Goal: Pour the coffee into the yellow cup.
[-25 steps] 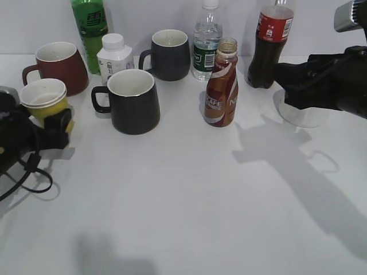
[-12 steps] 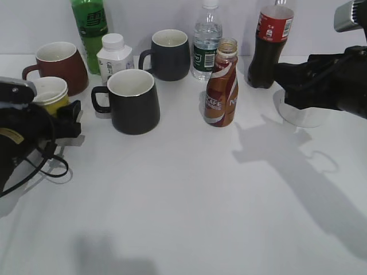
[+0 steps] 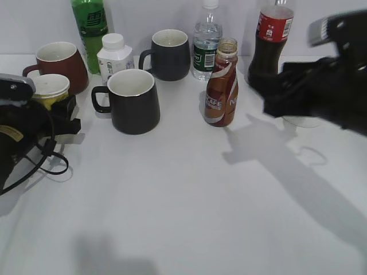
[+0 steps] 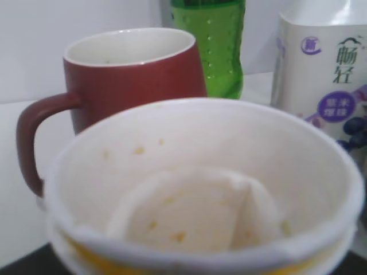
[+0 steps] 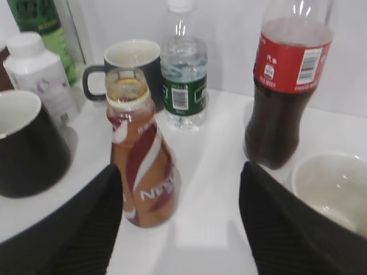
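Observation:
The coffee bottle [image 3: 222, 91], a curvy brown Nescafe bottle with no cap, stands upright mid-table. In the right wrist view the bottle [image 5: 143, 166] stands just ahead, close to the left finger. My right gripper [image 3: 261, 86] is open and empty, a little to the right of the bottle; its two black fingers [image 5: 180, 172] are spread wide. The yellow cup [image 3: 50, 90] is at the far left, in my left gripper [image 3: 66, 117], which is closing on it. The cup's white, empty inside [image 4: 195, 212] fills the left wrist view and hides the fingers.
A dark red mug [image 3: 57, 63] stands right behind the cup, with a green bottle [image 3: 90, 23] and white bottle [image 3: 113, 54] beside it. A black mug [image 3: 135, 100], dark grey mug [image 3: 169, 54], water bottle [image 3: 206, 40], cola bottle [image 3: 269, 40] and white cup [image 5: 332, 183] stand around.
My left gripper has pushed the yellow cup a little right and toward the back. My right arm has swung left toward the coffee bottle.

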